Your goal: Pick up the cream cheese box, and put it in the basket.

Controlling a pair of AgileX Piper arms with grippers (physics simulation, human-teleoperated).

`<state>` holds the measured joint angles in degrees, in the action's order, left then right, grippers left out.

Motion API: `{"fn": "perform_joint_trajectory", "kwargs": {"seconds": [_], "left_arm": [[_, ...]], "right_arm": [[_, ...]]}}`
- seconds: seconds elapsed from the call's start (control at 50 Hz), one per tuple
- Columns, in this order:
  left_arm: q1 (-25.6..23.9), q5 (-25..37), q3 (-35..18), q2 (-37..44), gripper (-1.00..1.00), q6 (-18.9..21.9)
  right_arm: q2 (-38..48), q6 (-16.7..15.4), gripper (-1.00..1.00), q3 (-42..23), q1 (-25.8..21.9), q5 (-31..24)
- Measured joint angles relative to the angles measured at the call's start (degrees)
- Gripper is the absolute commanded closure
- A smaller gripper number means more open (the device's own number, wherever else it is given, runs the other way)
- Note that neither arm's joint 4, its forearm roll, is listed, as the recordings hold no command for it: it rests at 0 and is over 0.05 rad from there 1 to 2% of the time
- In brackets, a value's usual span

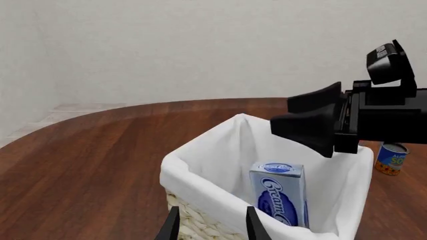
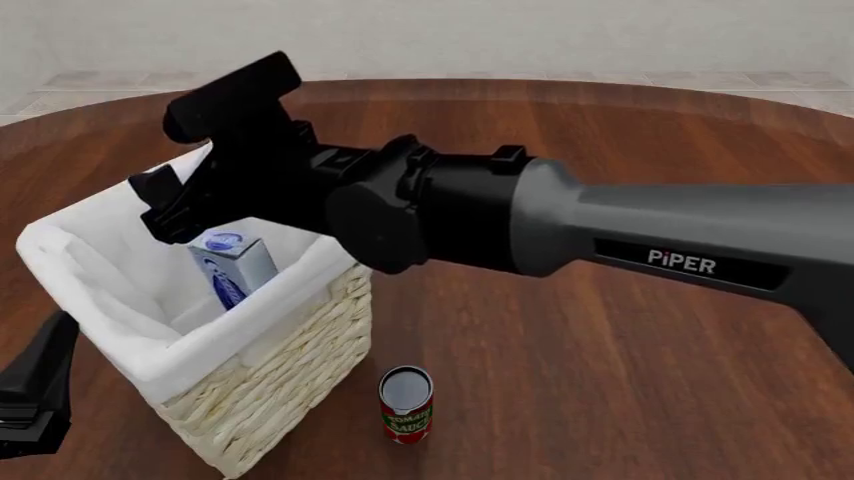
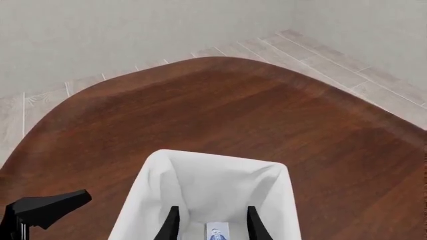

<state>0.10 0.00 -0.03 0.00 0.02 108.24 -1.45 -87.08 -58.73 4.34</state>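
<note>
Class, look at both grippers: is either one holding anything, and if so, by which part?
Nothing is held. The right gripper hangs open above the basket; the cream cheese box stands free inside. The left gripper is open too.

light: even, bright | shadows: soft, faint | focus: sharp; no glare

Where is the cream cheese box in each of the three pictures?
Left wrist view: the cream cheese box stands upright inside the basket.
Front view: it shows inside the basket, under the right gripper.
Right wrist view: only its top end peeks out low between the fingers.
Shared landmark: the basket's white liner.
</note>
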Motion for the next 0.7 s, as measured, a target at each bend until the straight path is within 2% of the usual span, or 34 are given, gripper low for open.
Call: {"fn": "perform_joint_trajectory", "kwargs": {"seconds": [0.7], "left_arm": [[0.0,0.0,0.0,0.0,-1.0,0.0]], "right_arm": [[-1.39,-0.53,-1.0,0.59,0.24,-0.23]]}}
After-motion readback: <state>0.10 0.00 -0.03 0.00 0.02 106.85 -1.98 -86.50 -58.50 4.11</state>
